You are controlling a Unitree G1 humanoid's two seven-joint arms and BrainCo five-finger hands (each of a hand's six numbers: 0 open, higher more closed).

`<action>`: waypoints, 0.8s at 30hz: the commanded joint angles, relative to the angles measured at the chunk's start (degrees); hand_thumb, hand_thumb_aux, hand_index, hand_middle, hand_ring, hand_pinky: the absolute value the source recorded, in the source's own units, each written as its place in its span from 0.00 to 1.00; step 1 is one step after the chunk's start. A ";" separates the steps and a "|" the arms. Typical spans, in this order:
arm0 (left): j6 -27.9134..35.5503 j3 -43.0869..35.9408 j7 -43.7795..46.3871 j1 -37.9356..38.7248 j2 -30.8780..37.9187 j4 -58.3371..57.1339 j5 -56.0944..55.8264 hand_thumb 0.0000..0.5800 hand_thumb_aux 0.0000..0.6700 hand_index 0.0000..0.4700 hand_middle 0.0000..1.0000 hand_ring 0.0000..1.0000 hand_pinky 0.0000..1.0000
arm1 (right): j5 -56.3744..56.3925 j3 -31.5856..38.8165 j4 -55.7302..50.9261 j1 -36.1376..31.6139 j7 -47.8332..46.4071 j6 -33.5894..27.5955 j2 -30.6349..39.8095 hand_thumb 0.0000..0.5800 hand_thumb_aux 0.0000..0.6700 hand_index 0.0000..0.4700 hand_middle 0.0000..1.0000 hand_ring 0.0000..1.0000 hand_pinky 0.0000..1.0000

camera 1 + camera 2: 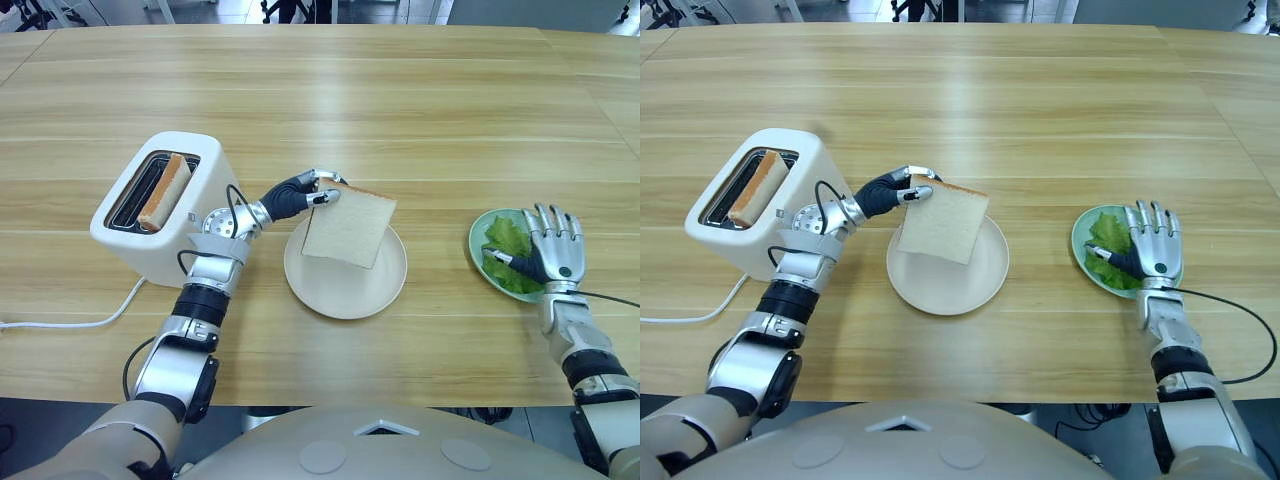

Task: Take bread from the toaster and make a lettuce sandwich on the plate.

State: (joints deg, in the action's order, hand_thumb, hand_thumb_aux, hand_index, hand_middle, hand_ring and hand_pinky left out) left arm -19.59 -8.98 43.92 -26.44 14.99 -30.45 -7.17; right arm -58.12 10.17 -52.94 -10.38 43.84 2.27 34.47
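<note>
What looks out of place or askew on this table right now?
Nothing is spilled or damaged. The only thing askew is the bread slice, pinched at a corner by the left hand and tilted over the beige plate rather than lying flat. A second slice stands in the toaster.

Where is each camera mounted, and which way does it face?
Left eye view: on the head, looking forward and down at the table; both arms show, left hand holding a bread slice above the plate.
Right eye view: just beside it, same aim; right hand open at the lettuce.
Shared: the whole scene, toaster included.
</note>
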 commanded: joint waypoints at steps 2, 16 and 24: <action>-1.68 -0.93 1.33 -0.17 0.20 -4.22 2.22 1.00 1.00 0.98 1.00 1.00 1.00 | 2.81 3.20 -4.72 -0.41 0.04 -0.52 -0.98 0.00 0.00 0.00 0.00 0.00 0.00; -7.29 -3.07 -7.01 -3.24 1.70 -13.71 13.74 0.14 0.07 0.07 1.00 1.00 1.00 | 8.10 8.26 -7.19 -1.62 1.95 2.22 -0.64 1.00 1.00 0.98 0.00 0.00 0.00; -10.36 -3.24 -9.48 -4.19 1.03 -15.79 15.47 0.00 0.00 0.00 0.84 0.84 0.84 | 9.03 8.74 -3.10 -2.17 6.75 2.94 0.97 1.00 1.00 0.98 0.00 0.00 0.00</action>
State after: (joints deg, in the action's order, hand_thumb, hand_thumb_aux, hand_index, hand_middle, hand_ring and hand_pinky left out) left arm -29.34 -11.14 35.26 -30.15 16.18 -44.85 6.79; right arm -49.33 18.16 -57.44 -12.94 50.02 5.19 34.49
